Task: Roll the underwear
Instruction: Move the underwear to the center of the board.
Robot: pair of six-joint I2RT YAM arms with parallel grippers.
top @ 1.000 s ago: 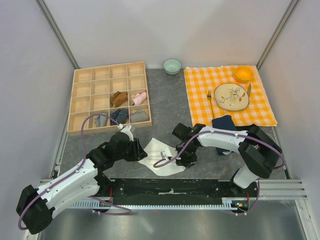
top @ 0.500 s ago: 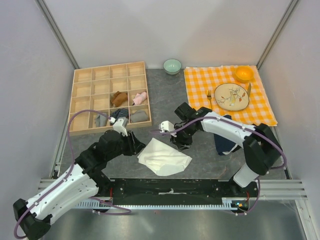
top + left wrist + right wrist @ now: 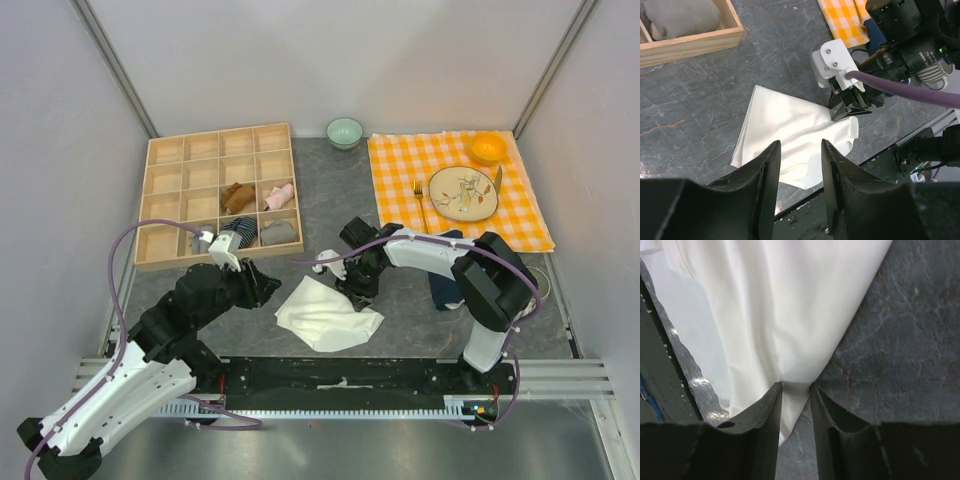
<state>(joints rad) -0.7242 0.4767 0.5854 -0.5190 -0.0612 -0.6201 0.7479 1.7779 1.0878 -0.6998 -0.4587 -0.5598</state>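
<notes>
**Cream-white underwear spread flat, one edge between the open fingers of the right gripper**

The cream-white underwear [image 3: 325, 318] lies on the grey table [image 3: 320, 200], just off the near right corner of the wooden tray [image 3: 218, 131], on the side towards the arm bases. It is apart from the tray and not rolled. It lies as a flat, roughly kite-shaped piece. In the top view its long axis runs side to side, about parallel to the tray's near wall. One pointed corner aims back towards that wall. The cloth is plain and unpatterned, smooth over most of its face with a few shallow creases. It puckers at the end farthest from the tray's left wall. The wrist views show more than one layer at its edges.

The right gripper [image 3: 796, 387] is closing on the edge of the underwear that faces away from the tray's left wall. In its own wrist view the cloth narrows to a point that disappears between the two fingers.

The left gripper [image 3: 800, 146] sits between the tray's near wall and the underwear. Its fingers are spread with nothing between them, and the white cloth shows through the gap.

The rust-brown underwear [image 3: 237, 197] sits bundled in a tray compartment, third row from the far wall and third from the left. Its long axis is too small to make out.
</notes>
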